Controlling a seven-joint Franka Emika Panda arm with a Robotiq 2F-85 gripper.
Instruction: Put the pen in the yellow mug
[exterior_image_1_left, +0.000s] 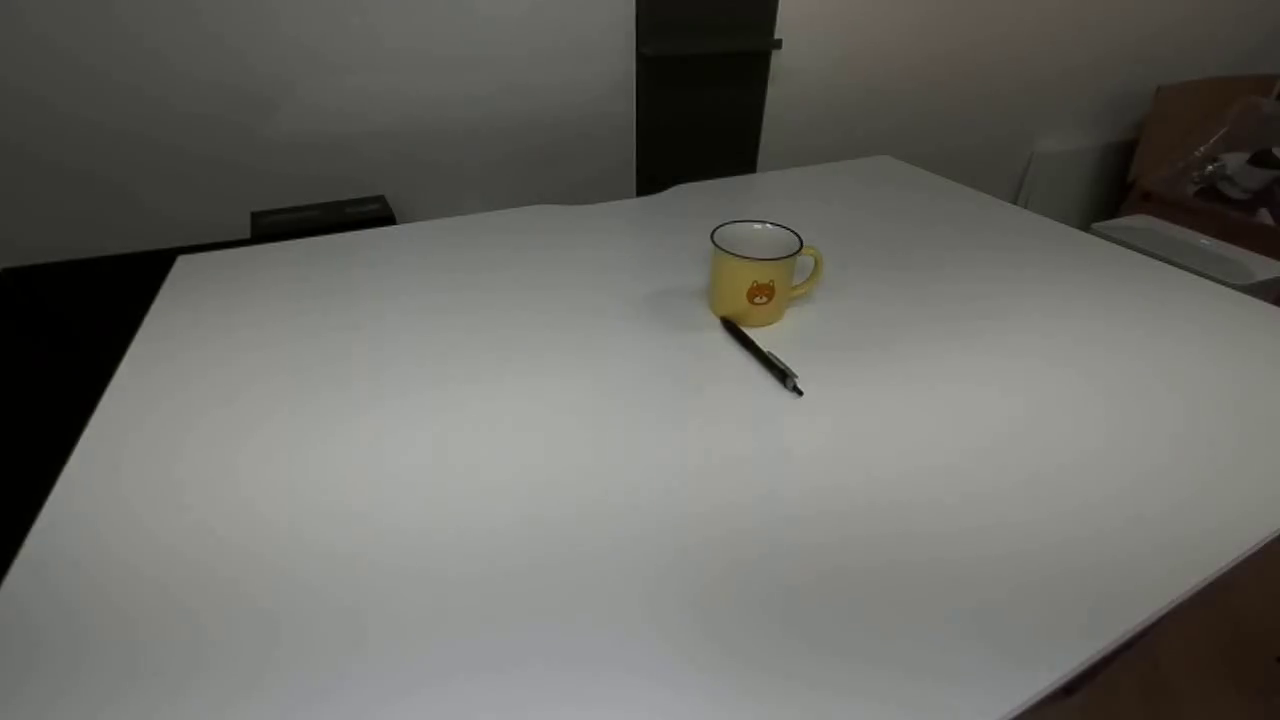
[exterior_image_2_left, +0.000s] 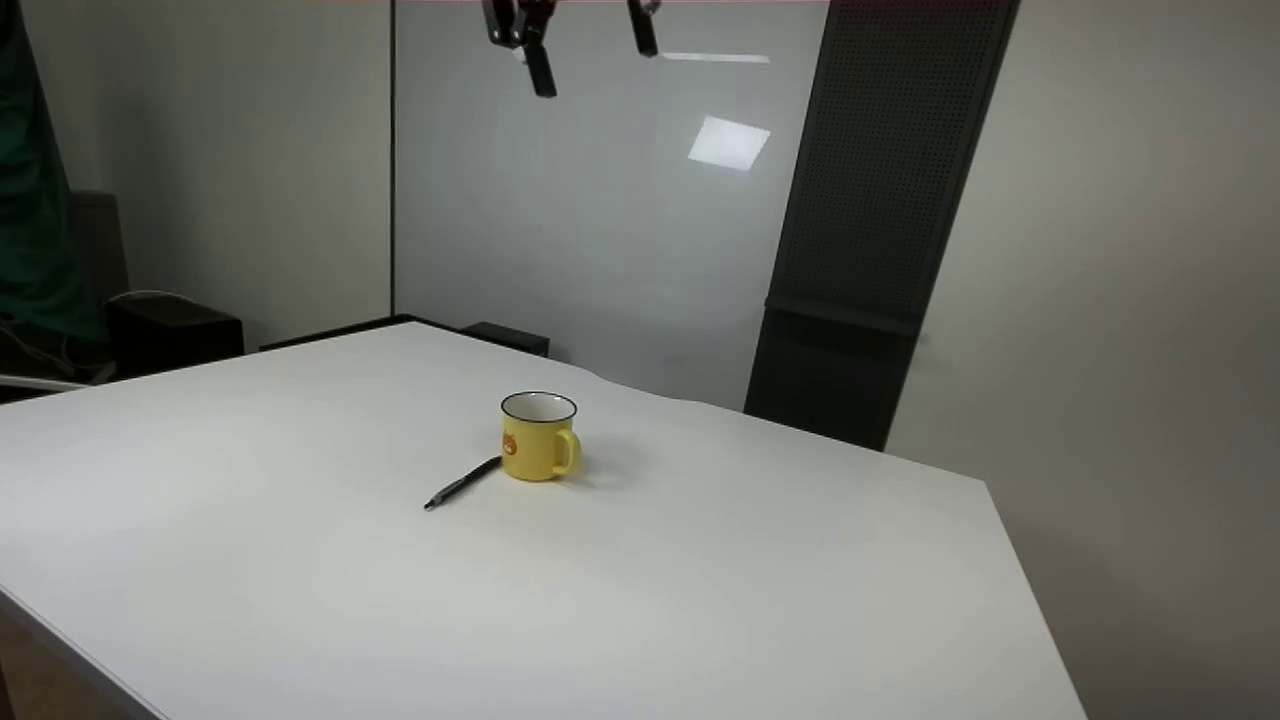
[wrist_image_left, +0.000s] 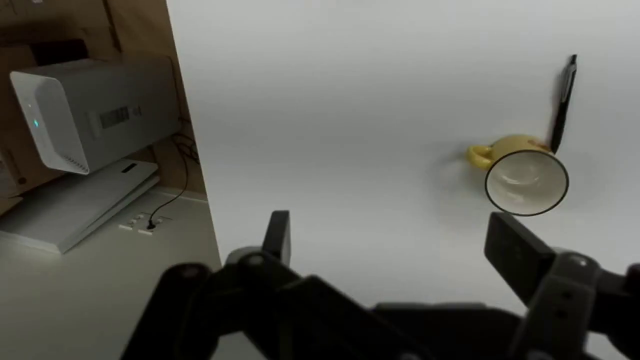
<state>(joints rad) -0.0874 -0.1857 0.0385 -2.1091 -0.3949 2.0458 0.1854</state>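
The black pen lies flat on the white table in both exterior views. One end is at the foot of the yellow mug; I cannot tell if they touch. The mug stands upright, with a pale inside, a dark rim and an orange animal face on its side. In the wrist view the mug and pen are at the right. My gripper is open with nothing between its fingers. In an exterior view, it hangs high above the table, at the top edge.
The white table has its edges in view. A wall and a dark panel stand behind it. Past the table edge in the wrist view are a white box-shaped device and a cable. A white tray is beside the table.
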